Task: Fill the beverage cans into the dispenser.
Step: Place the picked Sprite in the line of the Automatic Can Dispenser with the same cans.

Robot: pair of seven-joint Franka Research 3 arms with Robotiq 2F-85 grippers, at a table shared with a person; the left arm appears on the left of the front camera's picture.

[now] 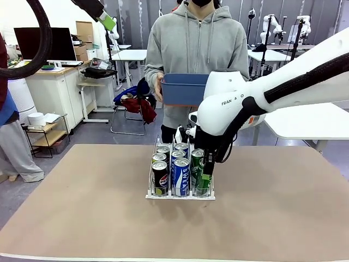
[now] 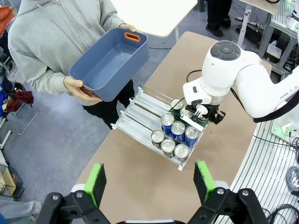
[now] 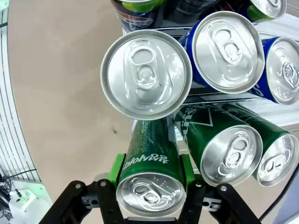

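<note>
The small white wire dispenser [image 1: 180,192] with three parallel lanes stands near the middle of the tan table [image 1: 82,218], holding slim aluminium beverage cans with silver tops. In the front view the left lane holds three cans, led by a black Pepsi can [image 1: 160,178]. The middle lane holds three blue-and-white ones, led by a Pocari Sweat can [image 1: 180,176]. The right lane holds green cans; from the right wrist view there appear to be three, though the arm hides part of that lane elsewhere.

The right gripper [image 3: 150,173] is clenched on the front green can [image 3: 150,170], green pads on either side, at the lane's near end. The left gripper [image 2: 148,179] hovers high above the table, fingers spread and holding nothing.

Across the table a person in a grey hoodie holds one blue plastic rectangular bin [image 2: 110,63] in both hands.
</note>
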